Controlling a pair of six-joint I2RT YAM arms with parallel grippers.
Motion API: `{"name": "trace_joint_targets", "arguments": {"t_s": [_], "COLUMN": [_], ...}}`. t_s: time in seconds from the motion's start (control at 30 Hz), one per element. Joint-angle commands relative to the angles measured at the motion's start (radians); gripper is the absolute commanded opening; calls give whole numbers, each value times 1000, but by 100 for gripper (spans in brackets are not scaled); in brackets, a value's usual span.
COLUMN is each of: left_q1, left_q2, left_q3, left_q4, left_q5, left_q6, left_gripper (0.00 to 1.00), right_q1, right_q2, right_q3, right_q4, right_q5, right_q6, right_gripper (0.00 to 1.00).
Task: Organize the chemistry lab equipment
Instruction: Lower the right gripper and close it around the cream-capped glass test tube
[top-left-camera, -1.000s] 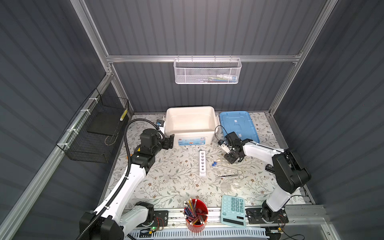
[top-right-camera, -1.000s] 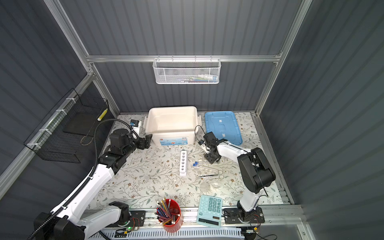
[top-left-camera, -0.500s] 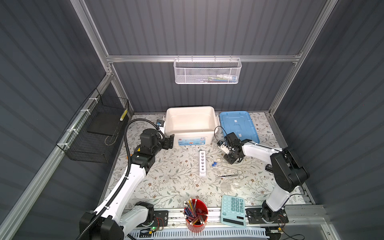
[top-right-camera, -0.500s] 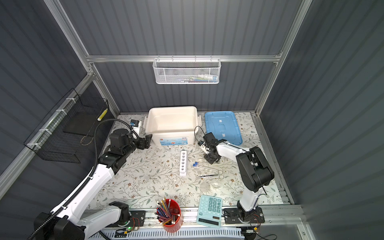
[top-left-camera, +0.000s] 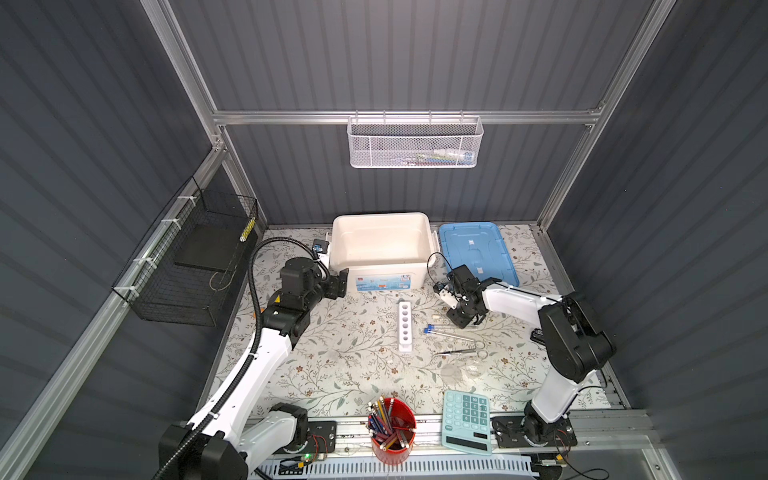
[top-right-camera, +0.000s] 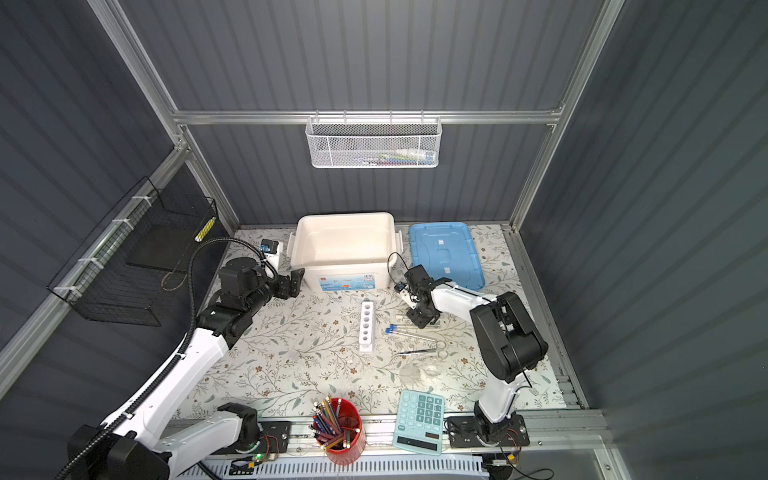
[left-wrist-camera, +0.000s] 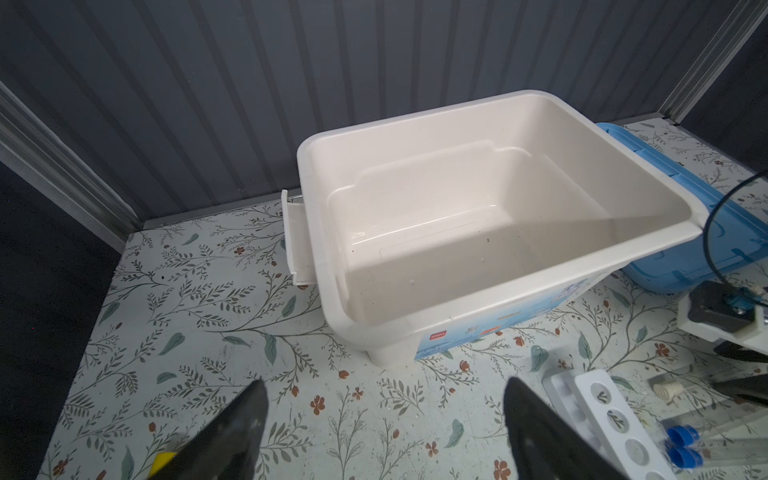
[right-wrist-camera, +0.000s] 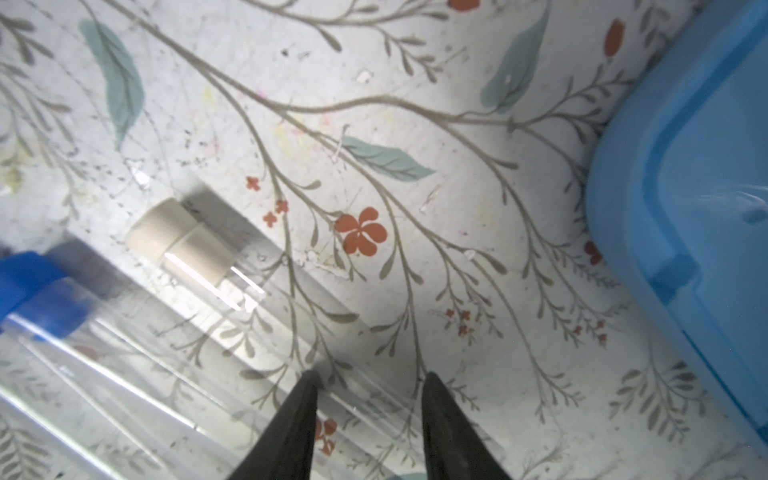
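**Right fingers astride a stoppered tube; left fingers wide beside the bin**

**Edges and room.** The floral-patterned worktop (top-left-camera: 332, 357) is walled at the rear and both sides by dark ribbed panels. The open white plastic bin (top-left-camera: 380, 217) sits against the rear wall. The flat blue plastic lid (top-left-camera: 478, 245) lies just beside it on the right. The broadest bare surface lies left of the narrow white rack with round holes (top-left-camera: 404, 326); the right side is crowded. The red cup of pencils (top-left-camera: 392, 430) and the pale teal calculator (top-left-camera: 465, 419) stand at the front edge.

**Grippers.** The left gripper (left-wrist-camera: 386, 432) hovers near the bin's front left corner, fingers spread wide with nothing between them. The right gripper (right-wrist-camera: 370, 378) is low over the worktop, between the lid and the tubes. Its fingers (right-wrist-camera: 299, 419) stand apart astride a clear tube with a beige stopper (right-wrist-camera: 183, 241). Whether they press it cannot be told.

**View differences.** The stopper is plain in both wrist views; in both top views it is a faint speck. Only the top views show the thin silver scissors-like tool (top-left-camera: 459, 351) and the small clear glass funnel and dishes (top-left-camera: 453, 372).

**Orientation.** The two clear blue-capped test tubes (top-left-camera: 440, 329) lie flat, side by side. Their long axis runs across the worktop, caps toward the rack. The rack's long axis runs front to rear. The tool lies roughly parallel to the tubes, ring handles to the right.
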Motion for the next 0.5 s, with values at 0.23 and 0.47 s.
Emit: {"name": "trace_joint_targets", "arguments": {"t_s": [0.23, 0.47], "left_q1": [4, 4], "left_q2": [-35, -33], "left_q3": [-12, -9], "left_q4": [-15, -15], "left_q5": [25, 25], "left_q6": [14, 12], "left_gripper": [89, 89], "right_q1": [13, 14], "right_q2": [13, 25], "right_q3": [-15, -6], "right_q4": [-32, -29], "right_q5": [-19, -22], "right_q6": [13, 1], "right_gripper": [38, 35]}}
